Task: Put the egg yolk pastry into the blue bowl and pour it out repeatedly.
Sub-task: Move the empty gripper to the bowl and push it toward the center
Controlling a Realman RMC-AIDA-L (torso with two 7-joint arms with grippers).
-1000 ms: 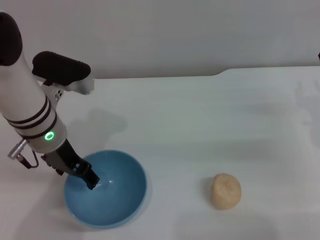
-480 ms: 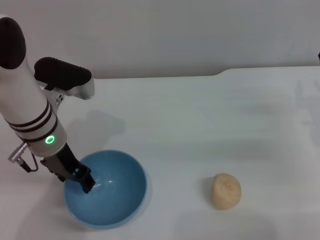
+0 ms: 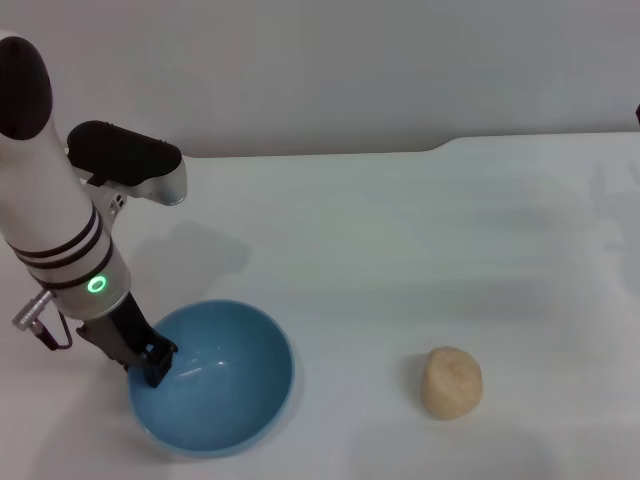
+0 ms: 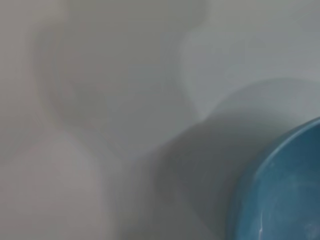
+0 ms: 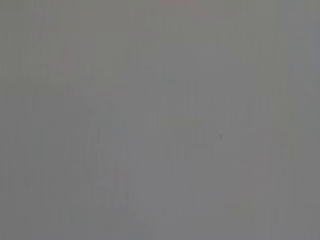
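Head view, left to right: the left gripper [image 3: 155, 366] sits at the left rim of the blue bowl [image 3: 235, 400]; whether its jaws grip the rim cannot be told. The egg yolk pastry [image 3: 452, 381] lies on the table, well to the bowl's right. Left wrist view shows only the bowl's rim; right wrist view shows nothing.

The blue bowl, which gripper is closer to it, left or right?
Left. The left gripper sits at the blue bowl, over its rim on the robot's left side. The right gripper is not visible in any view, so it is farther off.
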